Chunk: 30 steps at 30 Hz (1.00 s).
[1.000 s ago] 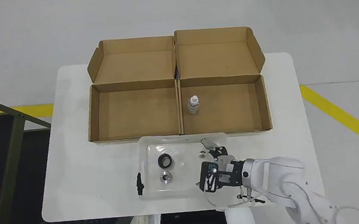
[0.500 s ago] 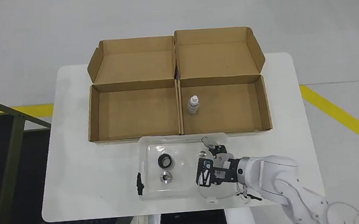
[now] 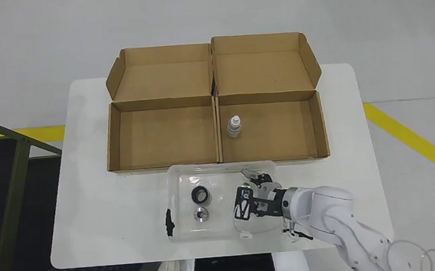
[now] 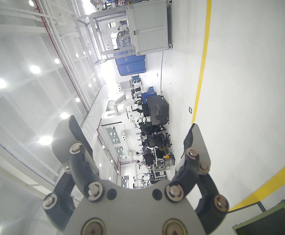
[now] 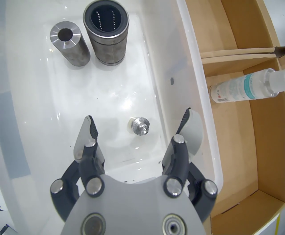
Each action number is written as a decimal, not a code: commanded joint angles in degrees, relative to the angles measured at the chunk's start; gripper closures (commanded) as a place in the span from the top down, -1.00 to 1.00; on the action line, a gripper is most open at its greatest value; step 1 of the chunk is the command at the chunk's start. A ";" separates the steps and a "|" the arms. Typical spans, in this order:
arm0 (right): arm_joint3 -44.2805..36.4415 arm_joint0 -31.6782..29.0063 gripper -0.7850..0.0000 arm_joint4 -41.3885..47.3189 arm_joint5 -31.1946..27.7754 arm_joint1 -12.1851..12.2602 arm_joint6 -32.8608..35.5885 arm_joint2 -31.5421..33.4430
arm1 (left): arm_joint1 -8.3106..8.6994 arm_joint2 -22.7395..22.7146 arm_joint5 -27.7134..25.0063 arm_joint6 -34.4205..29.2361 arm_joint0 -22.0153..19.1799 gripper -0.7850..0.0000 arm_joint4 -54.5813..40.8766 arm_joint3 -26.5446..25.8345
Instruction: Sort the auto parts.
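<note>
- The right gripper (image 5: pixel 139 122) hangs over a glossy white plastic tray (image 5: pixel 193 66). Its ribbed metal fingers are spread wide and hold nothing.
- Below the gap between those fingers, a small round silver part (image 5: pixel 139 126) with a notched rim and centre pin sits on the tray floor.
- Farther along the tray, two steel cylinders stand upright just beside each other. One is a dark linear bearing (image 5: pixel 106 33) with ball rows inside, the other a smooth bushing (image 5: pixel 70 43) with a narrow bore.
- A translucent plastic bottle (image 5: pixel 245 88) stands in the right-hand cardboard box (image 3: pixel 278 131).
- The left gripper (image 4: pixel 133 128) is also spread and empty, facing a workshop hall.
</note>
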 commanded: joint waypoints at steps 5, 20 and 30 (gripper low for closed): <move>0.82 1.06 0.48 -1.77 1.93 -0.26 2.48 -1.48 | 0.00 0.00 0.00 0.00 0.00 1.00 0.00 0.00; 2.70 3.09 -0.13 -2.31 2.59 -0.82 6.09 -4.24 | 0.00 0.00 0.00 0.00 0.00 1.00 0.00 0.00; 3.23 3.98 -1.00 -2.07 2.15 -1.02 7.01 -5.12 | 0.00 0.00 0.00 0.00 0.00 1.00 0.00 0.00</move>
